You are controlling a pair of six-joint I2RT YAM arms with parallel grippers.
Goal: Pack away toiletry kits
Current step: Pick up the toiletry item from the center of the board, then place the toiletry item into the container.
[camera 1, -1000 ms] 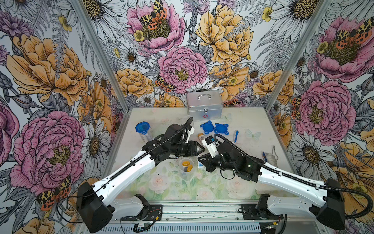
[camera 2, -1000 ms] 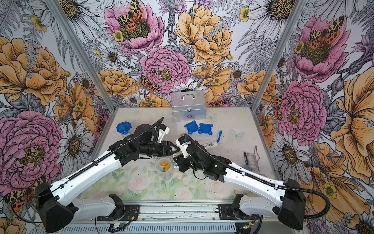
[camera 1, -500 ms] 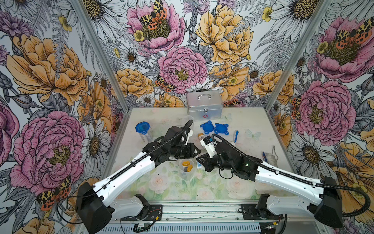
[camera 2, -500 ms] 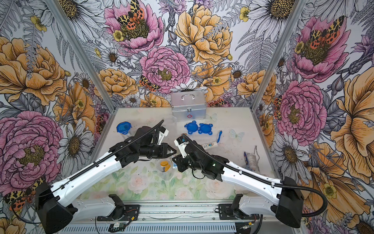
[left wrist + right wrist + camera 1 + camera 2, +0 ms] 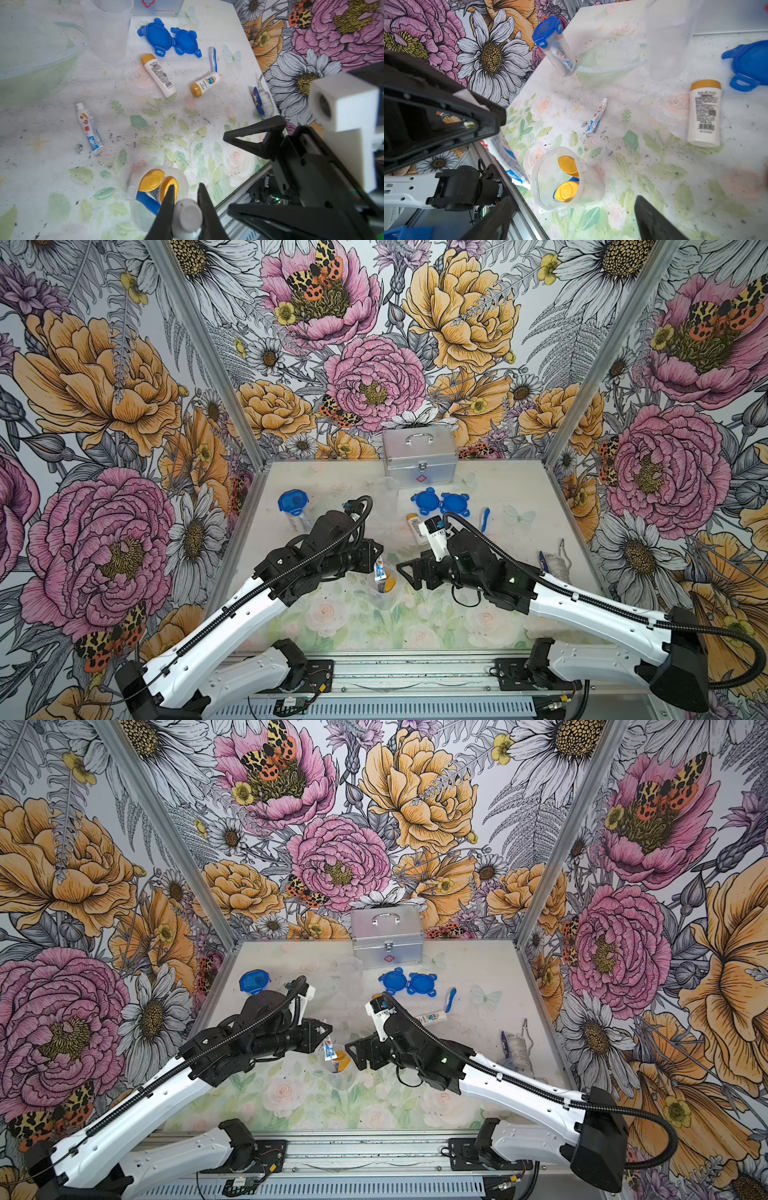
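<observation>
Left pincer [image 5: 377,560] clenches a tube [image 5: 379,571] at the open cup [image 5: 384,599] rim, frame centre; right pincer [image 5: 406,575] stands released just right of it.

3 blue lids [image 5: 426,501]: 2 loose, 1 clipped on a cup. 3 clear cups [image 5: 593,187] show plainly. 4 yellow-capped white bottles [image 5: 158,74]: 2 in the open cup, 2 on the bench [image 5: 519,489]; a 5th bottle [image 5: 267,101] at the right edge hides its cap. 3 white-blue tubes [image 5: 89,126]. 2 blue toothbrushes [image 5: 213,60] show plainly. 1 silver case [image 5: 419,456].
</observation>
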